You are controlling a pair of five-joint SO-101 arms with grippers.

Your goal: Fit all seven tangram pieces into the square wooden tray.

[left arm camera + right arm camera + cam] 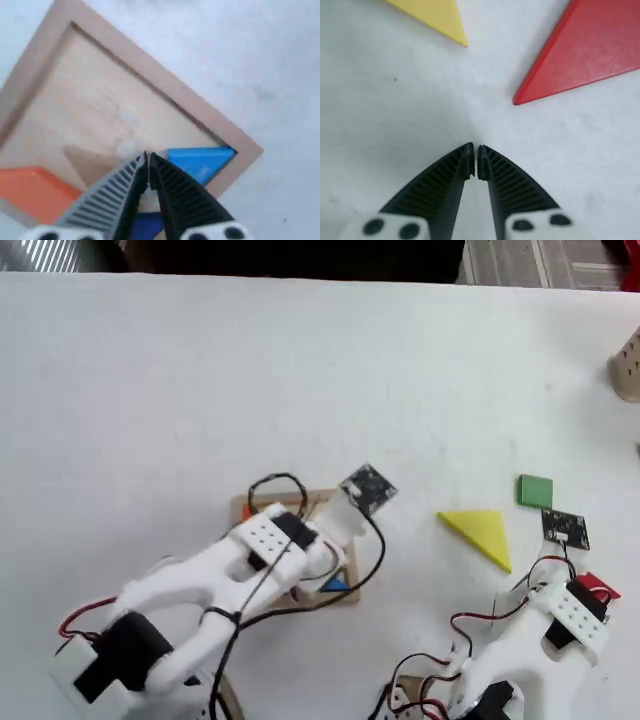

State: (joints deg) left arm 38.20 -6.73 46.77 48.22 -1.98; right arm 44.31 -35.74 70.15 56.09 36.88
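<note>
We see the left gripper (148, 157) pinched closed on nothing above the wooden tray (165, 82), which holds a blue piece, a dark blue piece and an orange piece (30, 192). The right gripper (474, 155), likewise closed and empty, hovers near the yellow triangle (432, 12) and the red piece (585, 50). A green square (535, 491) lies on the table (300, 370).

Left arm (225, 575) overhangs tray (150, 76), orange piece, blue piece and dark blue piece take part of floor, rest bare wood, open lane between tray and yellow triangle (480, 530)

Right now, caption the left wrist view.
Left gripper, shut, over the square wooden tray holding a blue tangram piece, a dark blue tangram piece and an orange tangram piece.
</note>
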